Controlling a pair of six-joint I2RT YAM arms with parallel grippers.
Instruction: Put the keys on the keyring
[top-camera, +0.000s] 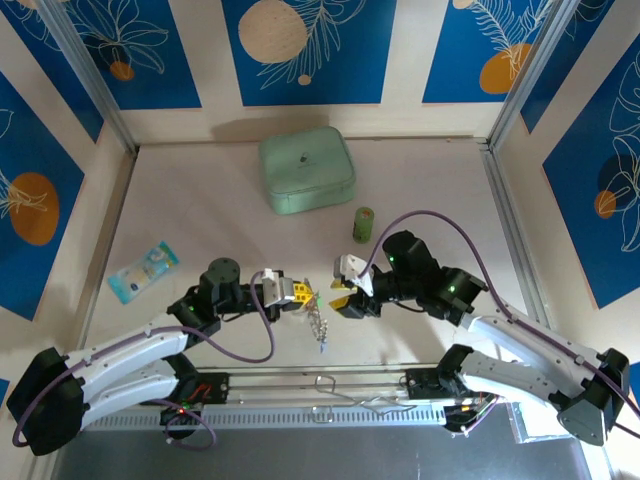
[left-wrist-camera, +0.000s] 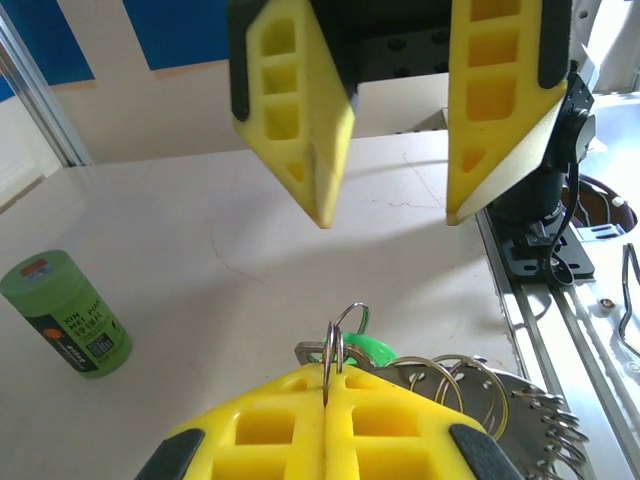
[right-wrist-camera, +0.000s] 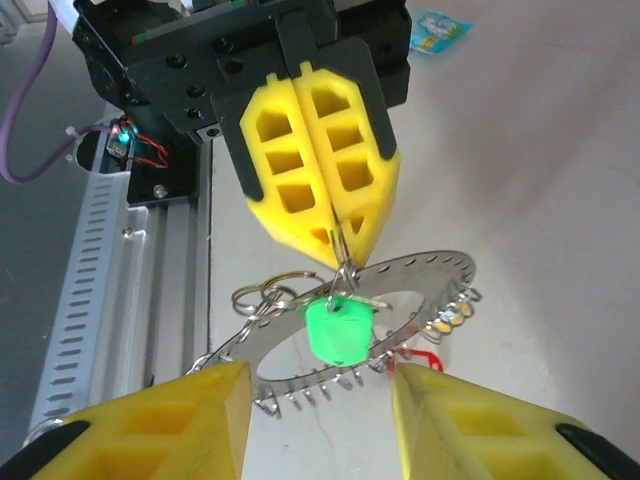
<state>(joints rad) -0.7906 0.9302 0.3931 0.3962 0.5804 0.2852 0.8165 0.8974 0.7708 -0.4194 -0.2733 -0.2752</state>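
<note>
**Pale tabletop, green key hanging between the two arms**

Blue wall panels with white leaf drawings close in a pale tabletop (top-camera: 200, 210). A mint-green case (top-camera: 307, 172) sits at the back, and a small green cylinder (top-camera: 363, 224) stands upright nearer the arms.

The left gripper (top-camera: 305, 295) and right gripper (top-camera: 342, 287) face each other near the middle of the near edge. The left fingers (right-wrist-camera: 300, 170) are pressed together, pinching a thin wire loop (right-wrist-camera: 343, 268) by its edge. The green key (right-wrist-camera: 340, 335) hangs from that loop. Its long axis runs straight away from the left fingertips, and its head points toward the right gripper. The right fingers (left-wrist-camera: 300, 110) are spread and grip nothing.

The keyring (right-wrist-camera: 425, 272) lies just behind the green key. Its flat toothed face is turned toward the right wrist camera, and the key sits over its hollow centre. From above it shows as a thin streak running from the left fingertips toward the near edge. It hangs clear of the tabletop. A bit of red shows at its lower rim, too small to name.

The step in hand looks like threading the green key. The left arm steadies the loop while the right stands ready across from it. The next move probably calls for the right fingers to close on the green key without knocking the loop, then work the two together.
</note>
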